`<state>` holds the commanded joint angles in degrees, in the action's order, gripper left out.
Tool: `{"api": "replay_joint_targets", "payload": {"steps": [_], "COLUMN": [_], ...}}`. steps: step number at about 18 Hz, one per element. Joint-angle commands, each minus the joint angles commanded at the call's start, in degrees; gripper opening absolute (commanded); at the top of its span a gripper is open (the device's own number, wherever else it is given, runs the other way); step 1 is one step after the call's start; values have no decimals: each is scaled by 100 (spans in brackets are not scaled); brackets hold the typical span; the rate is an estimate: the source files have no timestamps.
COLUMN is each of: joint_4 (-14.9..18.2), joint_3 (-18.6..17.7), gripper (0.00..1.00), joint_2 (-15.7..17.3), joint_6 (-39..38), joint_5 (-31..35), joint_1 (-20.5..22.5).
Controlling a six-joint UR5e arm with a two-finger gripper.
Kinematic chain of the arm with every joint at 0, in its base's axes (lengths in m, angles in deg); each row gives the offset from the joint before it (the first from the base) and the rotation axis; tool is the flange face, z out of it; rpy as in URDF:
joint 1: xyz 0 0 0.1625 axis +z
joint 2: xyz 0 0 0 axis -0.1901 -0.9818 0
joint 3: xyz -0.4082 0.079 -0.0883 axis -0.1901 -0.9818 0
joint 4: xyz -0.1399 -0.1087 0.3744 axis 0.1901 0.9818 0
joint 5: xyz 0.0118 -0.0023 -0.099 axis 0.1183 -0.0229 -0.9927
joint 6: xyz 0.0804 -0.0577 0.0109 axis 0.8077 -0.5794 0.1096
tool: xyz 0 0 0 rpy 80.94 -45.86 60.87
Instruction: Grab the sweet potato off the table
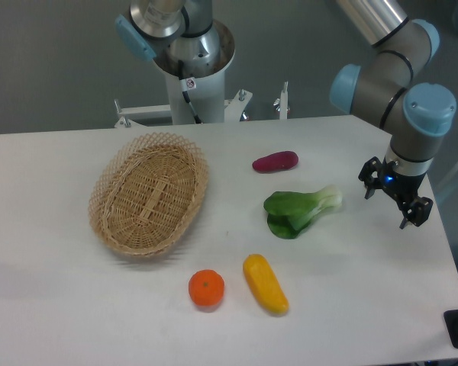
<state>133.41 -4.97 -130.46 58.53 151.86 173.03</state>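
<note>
Near the right edge of the table [76, 320], the tool [395, 197] hangs at the end of the arm with nothing between its two dark fingers [416, 213]; they look spread apart, though the tool is small and dark here, so how wide the gap is cannot be judged well. A small blue light shows on its body. It sits well apart from the sweet potato [275, 162], off to that vegetable's right and a little nearer the camera.

That sweet potato, reddish-purple and tapered at both ends, lies flat on the white table in the far middle part, its long axis running roughly left to right with the right end tipped slightly farther from the camera. Nothing touches it.

Just in front of it lies a green leafy vegetable [298, 210] with a pale stalk end pointing right, toward the tool; a narrow strip of bare table separates it from the sweet potato. Nearer the camera again, a yellow oblong vegetable [265, 284] lies at a slant, and a round orange [206, 289] sits just beside it on the left, the two close but not touching.

To the left of the sweet potato, with open table between, an oval wicker basket [107, 200] rests at a slant. Behind the table's far edge stands the white arm base [195, 72].
</note>
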Motion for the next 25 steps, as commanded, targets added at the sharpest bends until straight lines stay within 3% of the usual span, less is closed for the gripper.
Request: {"api": "replay_joint_targets", "payload": {"steps": [5, 12, 25], "joint_4": [0, 70, 62], "joint_3": [0, -378, -1783], "gripper": [100, 100, 100], "joint_2": [9, 254, 1037], "joint_6": [-70, -18, 35], "joint_5": [52, 88, 53], "joint_1": [0, 9, -61]}}
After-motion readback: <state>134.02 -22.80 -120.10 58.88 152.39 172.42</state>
